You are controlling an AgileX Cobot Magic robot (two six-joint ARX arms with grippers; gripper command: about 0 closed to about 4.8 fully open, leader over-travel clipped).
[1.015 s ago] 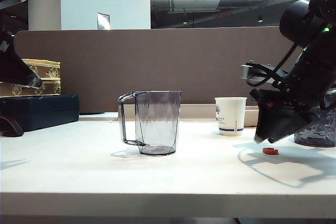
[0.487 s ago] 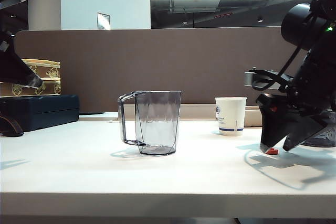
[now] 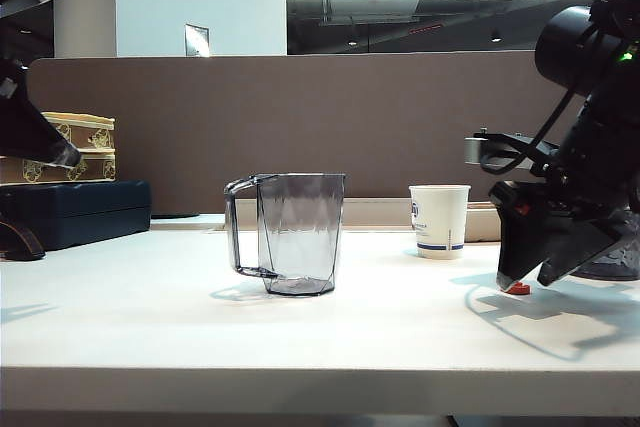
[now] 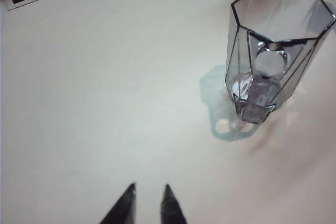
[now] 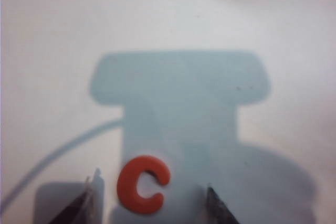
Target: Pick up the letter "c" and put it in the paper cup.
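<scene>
Red-orange letter "c" lies flat on the white tabletop at the right, its opening facing the right gripper's one finger and its back close to the other; it is about as tall as wide. That gripper stands over it with fingers spread open on either side, not touching. Farther back and to the left stands the paper cup, upright. A clear grey pitcher sits mid-table. The left gripper hovers at the left, fingers slightly apart and empty. A brown partition backs the desk.
</scene>
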